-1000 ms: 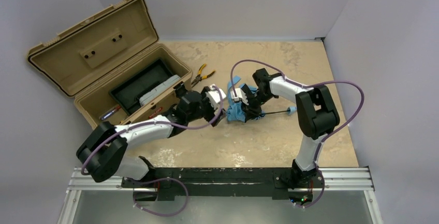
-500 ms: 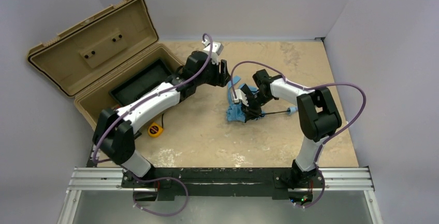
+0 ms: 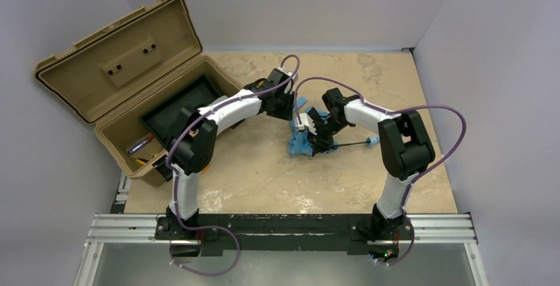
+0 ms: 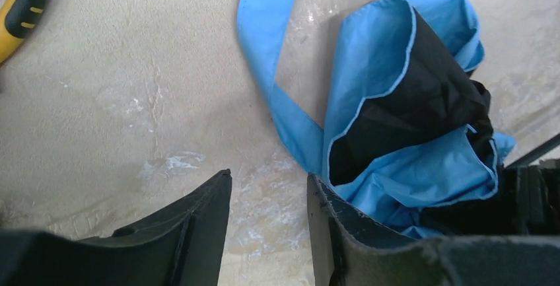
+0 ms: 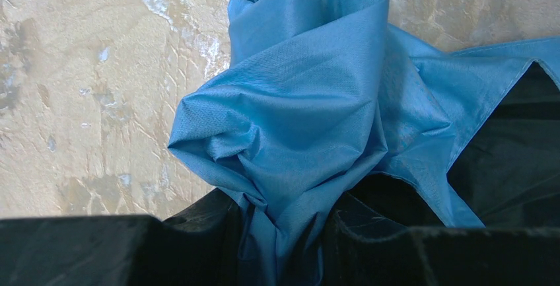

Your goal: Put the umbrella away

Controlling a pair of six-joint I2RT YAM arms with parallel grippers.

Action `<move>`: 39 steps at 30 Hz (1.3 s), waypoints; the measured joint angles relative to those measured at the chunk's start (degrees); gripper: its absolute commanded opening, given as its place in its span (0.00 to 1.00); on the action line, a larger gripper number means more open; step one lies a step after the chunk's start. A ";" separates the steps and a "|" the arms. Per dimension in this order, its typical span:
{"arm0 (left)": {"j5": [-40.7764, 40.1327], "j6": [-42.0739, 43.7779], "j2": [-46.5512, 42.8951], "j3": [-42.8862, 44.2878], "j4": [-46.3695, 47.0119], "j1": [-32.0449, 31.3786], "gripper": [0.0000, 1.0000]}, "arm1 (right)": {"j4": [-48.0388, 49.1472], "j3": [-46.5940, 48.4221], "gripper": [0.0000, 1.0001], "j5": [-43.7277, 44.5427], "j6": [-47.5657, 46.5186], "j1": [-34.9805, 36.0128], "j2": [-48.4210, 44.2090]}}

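The umbrella (image 3: 300,143) is a crumpled sky-blue bundle with black lining on the table's middle. Its thin black shaft (image 3: 350,144) runs right to a small blue handle (image 3: 374,140). My right gripper (image 3: 312,134) is shut on a fold of the blue fabric (image 5: 297,121), pinched between its fingers (image 5: 284,213). My left gripper (image 3: 289,103) is open and empty, low over the table just left of the bundle (image 4: 409,101). The umbrella's blue strap (image 4: 264,55) lies ahead of the left gripper (image 4: 267,179), and its right finger (image 4: 330,220) is at the fabric's edge.
An open tan toolbox (image 3: 132,88) stands at the back left, with a black tray and small tools inside. A yellow-and-black pliers handle (image 4: 23,5) lies on the table behind the left gripper. White walls enclose the table on three sides.
My left gripper swung from in front of the toolbox to the back, then settled beside the umbrella's strap end. My right gripper kept its hold and barely moved.
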 measured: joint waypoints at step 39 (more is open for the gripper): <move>0.90 -3.69 16.63 20.52 -16.46 4.24 0.05 | 0.46 -2.86 0.14 1.22 -0.52 4.48 -2.95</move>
